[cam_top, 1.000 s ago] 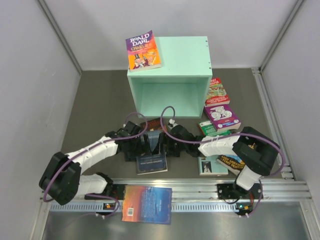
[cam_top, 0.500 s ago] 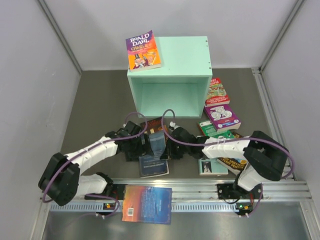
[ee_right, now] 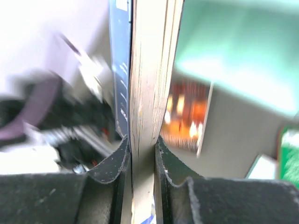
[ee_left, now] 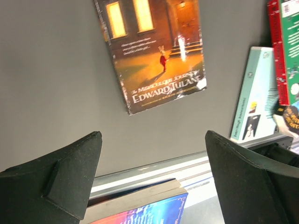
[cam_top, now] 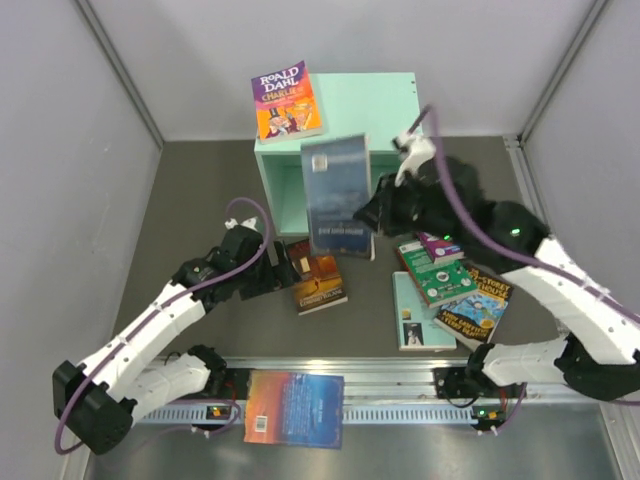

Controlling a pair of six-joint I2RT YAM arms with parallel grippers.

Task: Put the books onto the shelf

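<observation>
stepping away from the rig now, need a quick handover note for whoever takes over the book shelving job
Left gripper: open, empty, above the table near the dark brown paperback lying flat.
Right gripper: shut on the grey-blue paperback, held up before the mint-green wooden box shelf.
Other books: purple-and-orange paperback on top of the shelf, blue-orange paperback on the near metal rail, a loose pile on the table's right.
Done: no book visible inside the shelf.
Left: shelve the held book, then the others.
</observation>
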